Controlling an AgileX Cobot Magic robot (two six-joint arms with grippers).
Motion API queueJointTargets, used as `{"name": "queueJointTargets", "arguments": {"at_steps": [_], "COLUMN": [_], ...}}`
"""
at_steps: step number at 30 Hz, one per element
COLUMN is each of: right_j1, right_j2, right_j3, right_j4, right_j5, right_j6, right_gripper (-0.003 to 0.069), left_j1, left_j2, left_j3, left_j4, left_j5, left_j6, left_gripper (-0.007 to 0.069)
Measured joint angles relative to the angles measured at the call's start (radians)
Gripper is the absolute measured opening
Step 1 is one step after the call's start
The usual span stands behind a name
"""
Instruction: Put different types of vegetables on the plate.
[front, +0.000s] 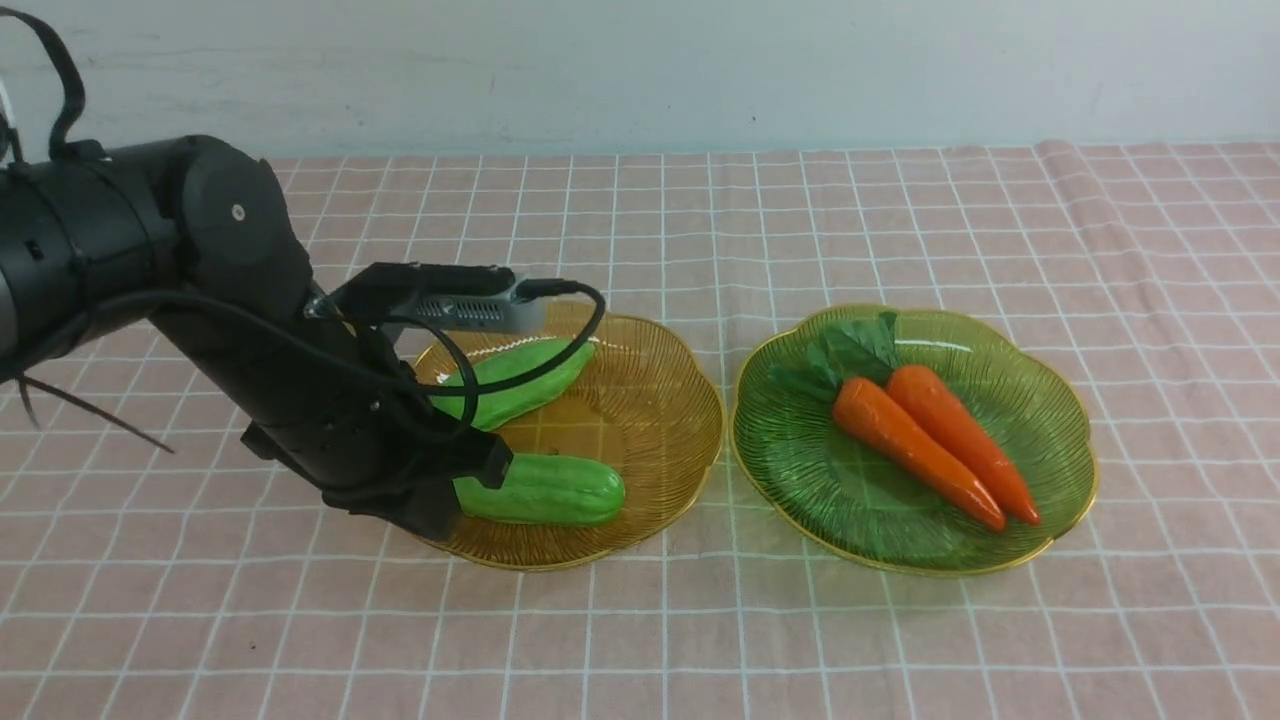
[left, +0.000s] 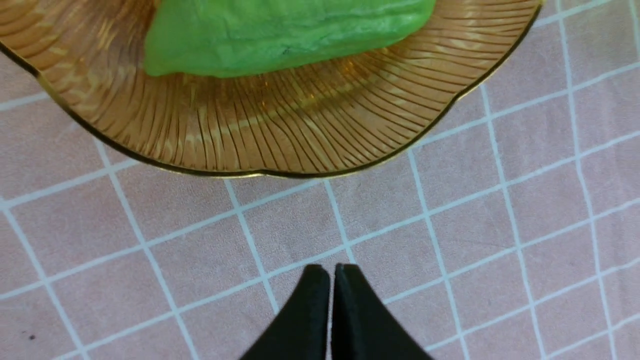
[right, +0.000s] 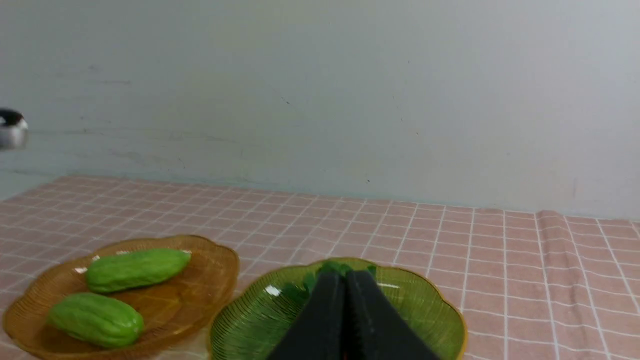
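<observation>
Two light green gourds (front: 520, 380) (front: 545, 490) lie on an amber glass plate (front: 680, 400). Two orange carrots (front: 915, 450) (front: 960, 440) with green leafy tops lie side by side on a green glass plate (front: 800, 460). My left arm (front: 330, 400) reaches down at the amber plate's near left rim and covers one end of the nearer gourd. In the left wrist view my left gripper (left: 331, 267) is shut and empty over the cloth, just off the amber plate (left: 250, 135) that bears a gourd (left: 280, 35). My right gripper (right: 345, 274) is shut and empty, raised before the green plate (right: 430, 320), and it hides the carrots.
A pink checked cloth (front: 700, 640) covers the table up to a pale wall (front: 640, 70). The two plates stand side by side with a narrow gap between them. The right wrist view also shows both gourds (right: 135, 269) (right: 95, 320) on the amber plate (right: 210, 270).
</observation>
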Motion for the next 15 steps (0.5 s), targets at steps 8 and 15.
{"name": "queueJointTargets", "arguments": {"at_steps": [8, 15], "right_j1": [-0.078, -0.189], "right_j2": [-0.025, -0.025], "right_j3": [0.142, 0.259], "right_j4": [-0.097, -0.135], "right_j5": [-0.019, 0.007], "right_j6": [0.000, 0.000], "right_gripper": [-0.0015, -0.0015], "left_j1": [0.000, 0.000], "left_j2": [-0.109, -0.230], "left_j3": [-0.001, -0.001], "left_j4": [0.003, 0.036], "left_j5": [0.013, 0.034], "left_j6": [0.000, 0.004], "left_gripper": [-0.0003, -0.0003]}}
